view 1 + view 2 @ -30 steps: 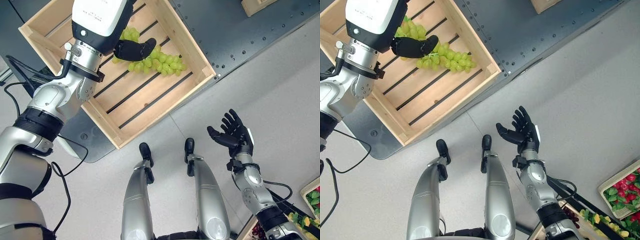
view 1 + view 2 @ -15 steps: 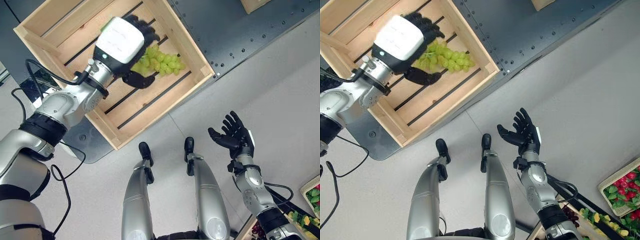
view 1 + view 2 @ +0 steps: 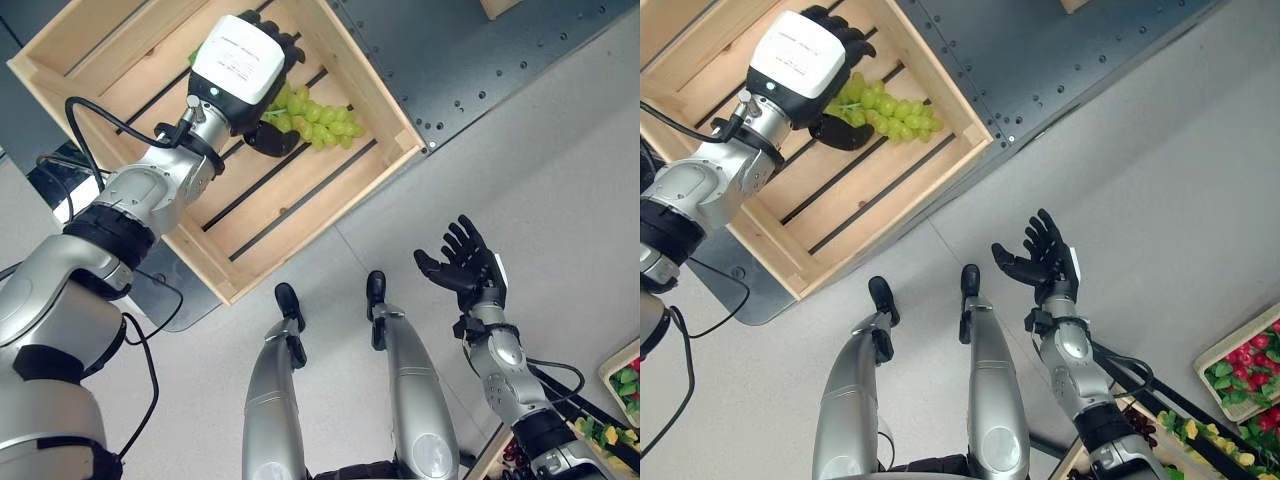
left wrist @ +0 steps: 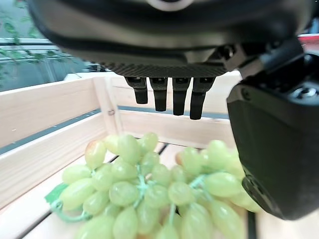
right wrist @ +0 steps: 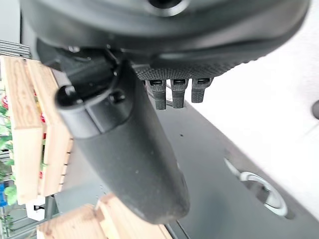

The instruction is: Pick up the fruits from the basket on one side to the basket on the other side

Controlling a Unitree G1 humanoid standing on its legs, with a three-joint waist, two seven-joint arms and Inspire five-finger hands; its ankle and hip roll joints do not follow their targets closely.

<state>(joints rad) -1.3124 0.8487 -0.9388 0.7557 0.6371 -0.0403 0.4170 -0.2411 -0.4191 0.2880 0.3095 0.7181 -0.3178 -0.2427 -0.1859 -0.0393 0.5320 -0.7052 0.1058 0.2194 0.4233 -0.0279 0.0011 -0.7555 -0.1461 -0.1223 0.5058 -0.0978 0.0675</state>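
A bunch of green grapes (image 3: 322,113) lies on the slatted floor of a light wooden crate (image 3: 300,222) at the upper left. My left hand (image 3: 243,62) hovers palm-down over the bunch's left end. Its fingers (image 4: 167,93) are straight and its thumb (image 4: 274,149) stands beside the grapes (image 4: 149,191) without closing on them. My right hand (image 3: 466,272) is held palm-up and open above the floor at the lower right, with nothing in it.
The crate rests on a dark grey metal platform (image 3: 480,60). Another wooden box (image 3: 500,8) pokes in at the top. A crate of red and yellow fruits (image 3: 1240,365) stands at the lower right edge. Pale floor lies between them.
My left hand has come down lower above the grapes' left end, wrist turned. The grapes stay on the crate floor. The right hand has barely moved.
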